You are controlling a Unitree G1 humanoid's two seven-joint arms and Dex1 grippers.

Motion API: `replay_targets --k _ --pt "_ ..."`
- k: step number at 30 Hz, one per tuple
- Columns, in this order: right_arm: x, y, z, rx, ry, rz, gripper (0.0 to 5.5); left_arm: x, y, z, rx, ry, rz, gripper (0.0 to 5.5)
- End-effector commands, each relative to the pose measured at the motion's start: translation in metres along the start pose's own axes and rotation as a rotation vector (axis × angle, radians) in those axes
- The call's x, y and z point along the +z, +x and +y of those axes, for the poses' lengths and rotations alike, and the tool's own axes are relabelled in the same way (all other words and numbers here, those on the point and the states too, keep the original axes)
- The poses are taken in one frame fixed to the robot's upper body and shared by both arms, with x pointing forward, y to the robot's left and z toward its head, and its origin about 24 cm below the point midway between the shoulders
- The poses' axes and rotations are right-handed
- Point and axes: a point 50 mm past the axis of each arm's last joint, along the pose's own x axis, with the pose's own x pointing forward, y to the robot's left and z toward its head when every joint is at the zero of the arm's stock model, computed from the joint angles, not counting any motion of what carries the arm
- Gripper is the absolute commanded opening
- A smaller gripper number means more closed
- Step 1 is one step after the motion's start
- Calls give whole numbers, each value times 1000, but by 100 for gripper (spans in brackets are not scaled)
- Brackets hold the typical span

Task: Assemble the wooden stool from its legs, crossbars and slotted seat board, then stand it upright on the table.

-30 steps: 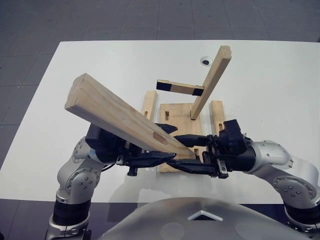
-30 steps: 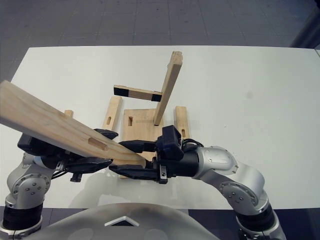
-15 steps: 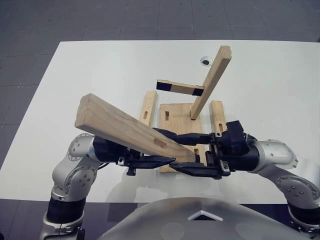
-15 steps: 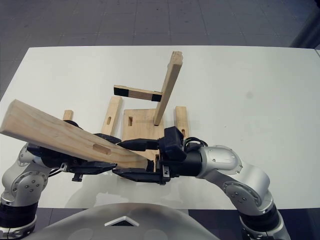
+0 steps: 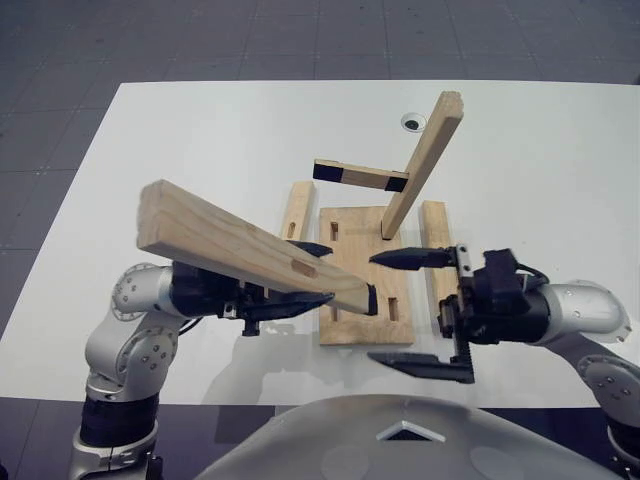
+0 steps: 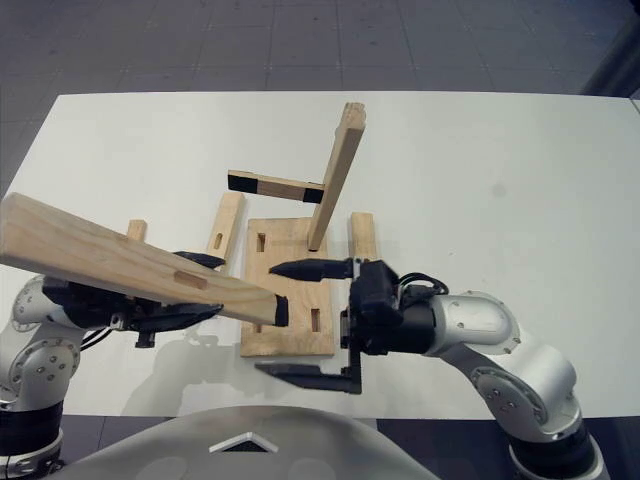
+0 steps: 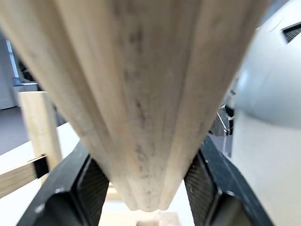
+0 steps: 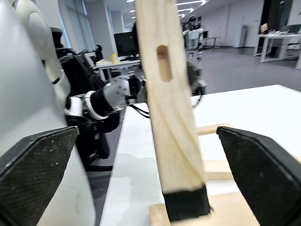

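My left gripper point(image 5: 305, 275) is shut on a long wooden leg point(image 5: 240, 245), held slanting above the table. The leg's black-capped end point(image 5: 368, 299) hangs over the slotted seat board point(image 5: 350, 325), which lies flat. In the left wrist view the leg point(image 7: 141, 94) sits between the two pads point(image 7: 96, 183). My right gripper point(image 5: 372, 307) stands wide open just right of that black end, touching nothing. In the right wrist view the leg point(image 8: 169, 117) rises between its spread fingers point(image 8: 33, 174). Another leg point(image 5: 425, 160) stands upright in the board with a black-ended crossbar point(image 5: 360, 175) plugged into it.
Two loose legs lie flat beside the board, one on its left point(image 5: 296, 210), one on its right point(image 5: 434, 235). A short wooden piece point(image 6: 135, 230) lies further left. A round hole point(image 5: 412, 121) is in the white table point(image 5: 560, 180) behind.
My right gripper has let go of the leg's black end, opened wide and drawn back to the right. The left gripper still holds the leg, which now lies flatter and further left.
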Motion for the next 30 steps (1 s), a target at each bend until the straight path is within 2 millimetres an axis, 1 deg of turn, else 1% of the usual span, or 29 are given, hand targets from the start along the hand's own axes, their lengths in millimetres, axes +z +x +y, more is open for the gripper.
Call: replay_targets --k 1,3,6,11,14,17,21,30 --pt "1 -14 -6 -108 -40 -11 550 5 -14 14 72 74 73 205" --pt "-3 -21 -7 -146 -29 -16 550 3 -20 20 91 74 97 205" --pt "-13 -33 -8 -199 -25 5 550 0 -24 28 66 80 135 205" --pt "-39 -47 -4 -241 12 51 550 -6 -24 61 80 146 198 205" --pt "-48 -50 -4 -249 32 55 550 -9 -22 76 85 169 208 205" --pt "-52 -50 -5 -240 42 54 550 -13 -18 83 48 192 216 205" --pt "-54 -50 -5 -235 41 57 550 -18 -16 93 14 175 222 205" --pt "-53 -50 -4 -220 33 60 550 -31 -21 107 29 138 235 205"
